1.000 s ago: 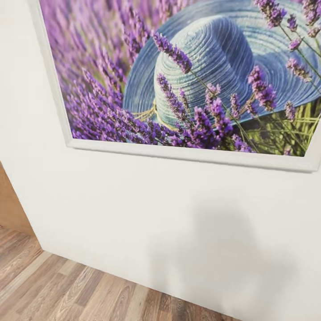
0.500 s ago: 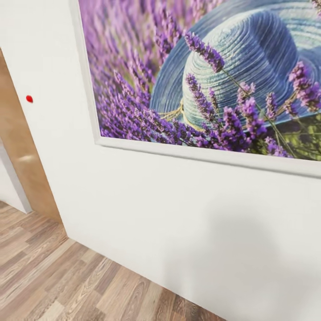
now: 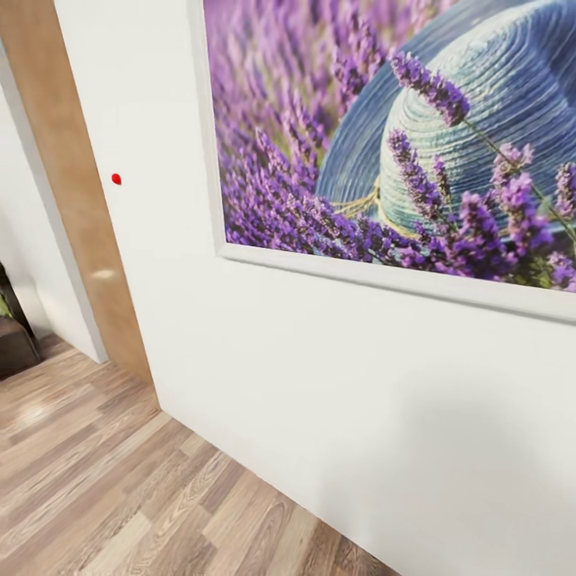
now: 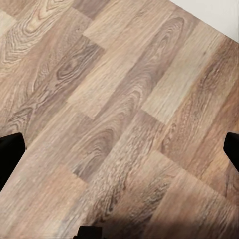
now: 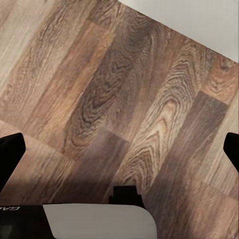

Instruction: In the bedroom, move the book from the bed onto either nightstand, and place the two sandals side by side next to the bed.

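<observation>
Swinging left, the head camera has slid the lavender picture (image 3: 400, 144) rightward and brought a wooden door frame (image 3: 76, 200) and a red dot (image 3: 117, 179) into sight on the white wall (image 3: 304, 384). Left wrist: left gripper (image 4: 119, 149) spread wide over bare plank floor (image 4: 114, 99). Right wrist: right gripper (image 5: 119, 152) likewise spread, planks beneath, nothing pinched.

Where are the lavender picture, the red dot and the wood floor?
lavender picture (image 3: 384, 136), head view, on the blue hat's brim.
red dot (image 3: 117, 179), head view, its centre.
wood floor (image 3: 104, 496), head view, a bare plank.
</observation>
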